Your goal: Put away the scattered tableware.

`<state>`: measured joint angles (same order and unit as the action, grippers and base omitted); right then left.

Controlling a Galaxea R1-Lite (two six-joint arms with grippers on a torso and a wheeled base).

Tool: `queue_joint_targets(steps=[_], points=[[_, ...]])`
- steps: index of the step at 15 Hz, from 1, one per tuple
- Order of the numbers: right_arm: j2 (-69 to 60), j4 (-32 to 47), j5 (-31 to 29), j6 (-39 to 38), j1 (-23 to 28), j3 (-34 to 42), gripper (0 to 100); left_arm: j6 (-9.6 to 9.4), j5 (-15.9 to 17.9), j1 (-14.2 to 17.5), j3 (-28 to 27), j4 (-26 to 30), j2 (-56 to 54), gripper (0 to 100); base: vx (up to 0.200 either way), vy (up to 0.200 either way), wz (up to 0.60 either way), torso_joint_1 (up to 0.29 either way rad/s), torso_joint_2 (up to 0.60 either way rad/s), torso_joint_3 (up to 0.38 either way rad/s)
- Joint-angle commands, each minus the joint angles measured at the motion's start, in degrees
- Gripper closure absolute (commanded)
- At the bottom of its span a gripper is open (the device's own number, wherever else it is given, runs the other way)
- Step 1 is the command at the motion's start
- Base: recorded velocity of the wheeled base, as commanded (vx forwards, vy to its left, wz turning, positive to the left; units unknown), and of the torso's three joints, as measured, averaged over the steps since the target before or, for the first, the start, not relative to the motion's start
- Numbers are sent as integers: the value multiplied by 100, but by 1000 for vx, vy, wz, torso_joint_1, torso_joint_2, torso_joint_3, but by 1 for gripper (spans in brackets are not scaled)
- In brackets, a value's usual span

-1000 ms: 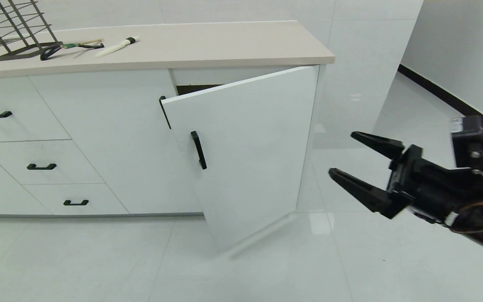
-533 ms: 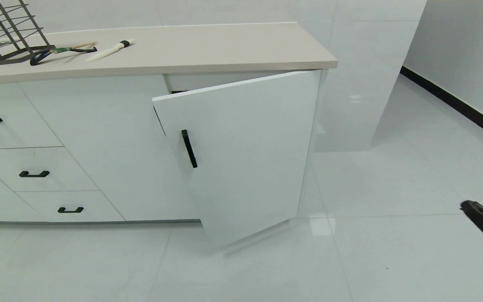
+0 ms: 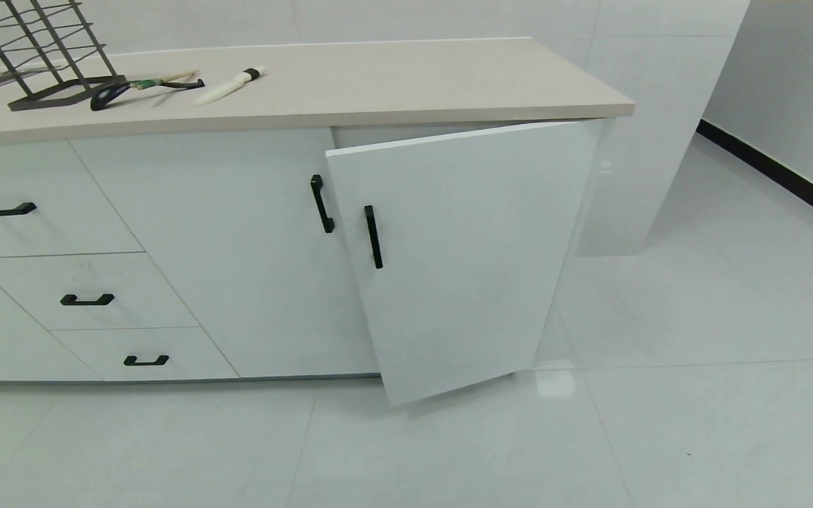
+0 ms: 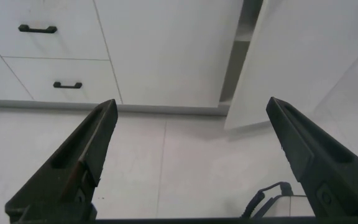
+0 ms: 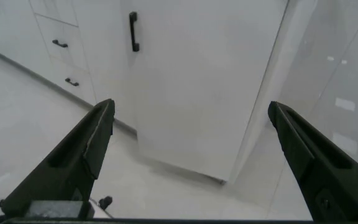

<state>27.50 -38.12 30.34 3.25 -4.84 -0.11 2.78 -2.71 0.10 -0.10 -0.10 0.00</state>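
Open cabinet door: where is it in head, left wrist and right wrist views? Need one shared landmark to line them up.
Head view: cabinet door right of centre, standing ajar, black handle on its free edge.
Left wrist view: cabinet door is the white panel angled off the cabinet front, a shadowed gap beside it.
Right wrist view: cabinet door straight ahead, nearly face on.
Shared landmark: drawer stack with black pulls, on the door's free-edge side.

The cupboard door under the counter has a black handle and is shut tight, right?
No. The head view shows the cupboard door standing part open, not shut tight. It does hang under the counter and has a black handle.
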Motion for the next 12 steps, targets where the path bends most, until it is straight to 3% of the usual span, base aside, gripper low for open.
queue_joint_targets(steps=[1, 4, 5, 8, 12], points=[[-2232, 1975, 24, 0, 88, -7, 0, 3, -2, -1, 10, 1, 0, 0, 0, 200, 0, -2, 2, 7], [-2495, 2582, -28, 17, 589, 11, 0, 3, -2, -1, 10, 1, 0, 0, 0, 200, 0, 2, 2, 2], [-2495, 2845, -318, 17, 607, 11, 0, 3, -2, -1, 1, 1, 0, 0, 0, 200, 0, 2, 7, -7], [-2592, 3645, -2226, -9, 572, -15, 0, 12, -11, -1, 1, 1, 0, 0, 0, 200, 0, 4, 1, 1], [-2610, 3812, -2938, 79, 572, 11, 0, 21, -11, -1, 1, 1, 0, 0, 0, 200, 0, -1, 2, 4]])
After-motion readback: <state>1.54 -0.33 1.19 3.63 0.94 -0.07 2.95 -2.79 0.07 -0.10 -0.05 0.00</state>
